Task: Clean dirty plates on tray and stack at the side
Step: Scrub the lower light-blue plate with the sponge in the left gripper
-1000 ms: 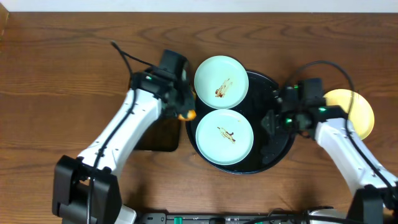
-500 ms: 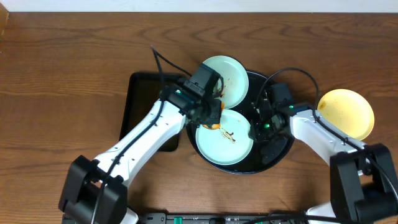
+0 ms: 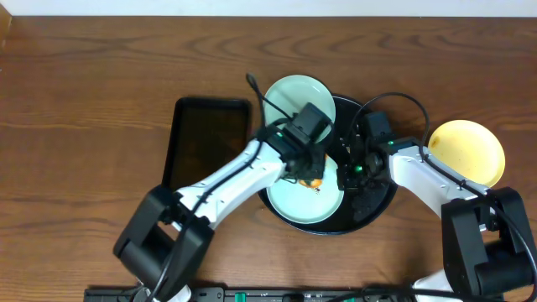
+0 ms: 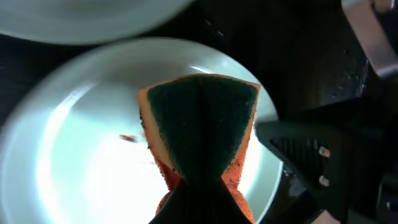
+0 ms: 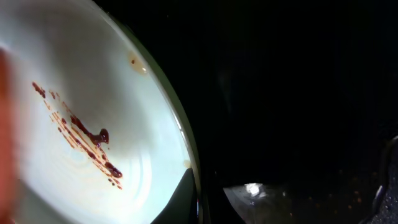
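A brown wooden counter (image 3: pixel 84 84) is seen from overhead. Right of its centre lies the large round glossy black tray (image 3: pixel 375 210) with a raised rim. A smaller black rectangular tray (image 3: pixel 205 138) is set just to the left of it, bare inside.

Three small plates are visible. One pale mint-blue round plate (image 3: pixel 306 205) lies inside the round tray, on its left half. A second pale mint-blue round plate (image 3: pixel 289 101) is placed behind it, overlapping the tray's far-left rim. A yellow round plate (image 3: pixel 470 151) rests on the counter near the tray's right side.

An orange sponge with a dark green scouring face (image 4: pixel 199 124) is pinched at its lower end by the left tool (image 4: pixel 199 186), whose fingers are closed tight on it. The sponge is held over the inner face of the nearer mint plate; contact cannot be made out.

The right tool (image 5: pixel 208 202) is placed at that plate's right rim, with one finger over the plate and the other over the black tray. The fingers are closed. Whether the rim is clamped cannot be told.

A brown-red sauce smear (image 5: pixel 81 137) is streaked across the plate's middle.
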You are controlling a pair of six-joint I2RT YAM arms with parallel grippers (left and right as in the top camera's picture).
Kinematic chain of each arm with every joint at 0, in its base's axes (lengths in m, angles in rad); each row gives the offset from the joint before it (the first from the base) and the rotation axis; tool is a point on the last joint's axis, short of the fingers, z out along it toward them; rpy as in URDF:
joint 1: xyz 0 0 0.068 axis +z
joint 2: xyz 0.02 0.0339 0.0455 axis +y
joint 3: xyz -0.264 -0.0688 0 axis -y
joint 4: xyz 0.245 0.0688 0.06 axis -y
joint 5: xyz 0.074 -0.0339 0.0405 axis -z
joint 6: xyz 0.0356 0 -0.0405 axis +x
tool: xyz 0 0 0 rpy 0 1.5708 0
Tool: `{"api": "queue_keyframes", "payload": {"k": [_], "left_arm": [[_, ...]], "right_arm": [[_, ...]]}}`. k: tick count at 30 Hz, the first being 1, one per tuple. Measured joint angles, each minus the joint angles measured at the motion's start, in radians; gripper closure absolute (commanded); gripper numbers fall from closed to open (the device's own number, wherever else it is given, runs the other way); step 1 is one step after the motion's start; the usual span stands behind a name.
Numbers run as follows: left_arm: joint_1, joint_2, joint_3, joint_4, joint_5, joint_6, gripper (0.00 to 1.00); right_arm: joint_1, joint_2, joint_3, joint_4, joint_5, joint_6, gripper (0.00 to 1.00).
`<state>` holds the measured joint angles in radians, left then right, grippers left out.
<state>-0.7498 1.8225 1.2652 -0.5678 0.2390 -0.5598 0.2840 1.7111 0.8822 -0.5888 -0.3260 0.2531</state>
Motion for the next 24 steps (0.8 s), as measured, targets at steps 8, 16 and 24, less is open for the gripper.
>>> {"api": "queue_keyframes", "payload": {"k": [8, 16, 24], "left_arm": [[-0.043, 0.091, 0.0, 0.039, 0.027, -0.153, 0.92], [-0.043, 0.153, 0.004, 0.076, 0.072, -0.199, 0.93], [0.005, 0.152, 0.026, -0.033, -0.05, -0.202, 0.93]], "right_arm": [[0.0, 0.0, 0.0, -0.001, 0.0, 0.007, 0.99], [0.0, 0.0, 0.0, -0.002, 0.0, 0.007, 0.99], [0.002, 0.0, 0.005, -0.028, 0.007, 0.025, 0.99]]}}
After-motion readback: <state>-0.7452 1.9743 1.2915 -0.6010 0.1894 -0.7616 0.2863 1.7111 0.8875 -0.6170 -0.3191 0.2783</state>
